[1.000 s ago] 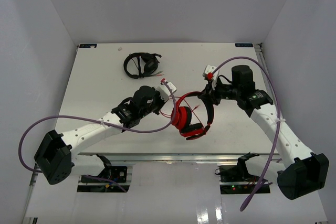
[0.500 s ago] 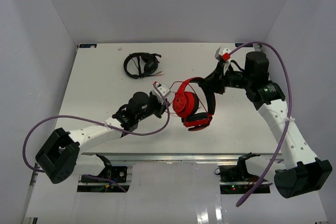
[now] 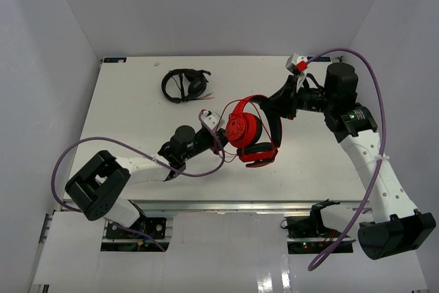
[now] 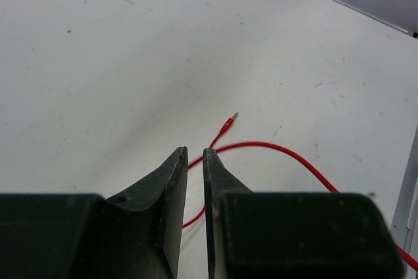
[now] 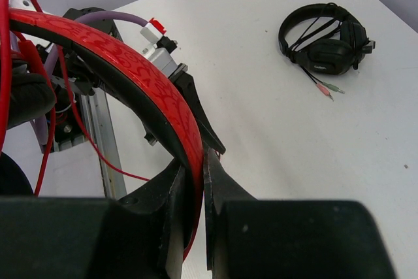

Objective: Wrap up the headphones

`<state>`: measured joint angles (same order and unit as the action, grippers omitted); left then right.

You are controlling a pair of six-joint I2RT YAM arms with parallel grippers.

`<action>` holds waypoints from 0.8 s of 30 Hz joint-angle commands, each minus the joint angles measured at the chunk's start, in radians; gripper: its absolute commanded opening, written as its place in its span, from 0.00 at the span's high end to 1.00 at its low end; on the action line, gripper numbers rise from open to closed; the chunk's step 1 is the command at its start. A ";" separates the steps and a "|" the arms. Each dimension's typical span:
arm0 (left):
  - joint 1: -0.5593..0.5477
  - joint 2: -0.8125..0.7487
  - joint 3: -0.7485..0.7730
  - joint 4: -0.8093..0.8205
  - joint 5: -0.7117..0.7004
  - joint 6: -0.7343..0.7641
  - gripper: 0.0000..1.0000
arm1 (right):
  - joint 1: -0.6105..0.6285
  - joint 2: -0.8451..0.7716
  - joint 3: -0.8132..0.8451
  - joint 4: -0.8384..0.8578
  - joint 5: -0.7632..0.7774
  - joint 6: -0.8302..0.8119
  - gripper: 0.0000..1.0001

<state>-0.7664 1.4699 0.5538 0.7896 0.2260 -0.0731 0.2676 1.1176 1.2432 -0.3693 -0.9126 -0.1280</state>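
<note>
The red headphones hang above the table's middle, tilted, with one ear cup facing up. My right gripper is shut on their red headband, which fills the gap between the jaws. My left gripper sits low, just left of the ear cups. Its jaws are almost closed with a thin gap and pinch nothing. The thin red cable hangs slack in the air under and beyond the jaws. Its plug is just past the tips.
Smaller all-black headphones lie at the table's back left, also in the right wrist view. The white table is walled on three sides. Purple hoses loop from both arms. The left arm's wrist is low beside the ear cups.
My right gripper has lifted the red headphones. My left arm has moved in low beside the ear cups.
</note>
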 commanded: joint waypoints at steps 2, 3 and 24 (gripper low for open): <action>0.009 -0.097 -0.109 0.157 0.015 0.038 0.62 | -0.010 -0.032 0.060 0.042 -0.019 0.077 0.92; 0.009 -0.122 -0.128 0.156 0.018 0.050 0.58 | -0.011 -0.031 0.059 0.043 -0.017 0.079 0.92; 0.009 -0.258 -0.330 0.249 -0.012 0.420 0.02 | -0.019 -0.022 0.060 0.058 -0.059 0.116 0.92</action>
<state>-0.7609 1.1613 0.1675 0.9682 0.2305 0.2179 0.2546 1.1118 1.2602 -0.3648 -0.9234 -0.0653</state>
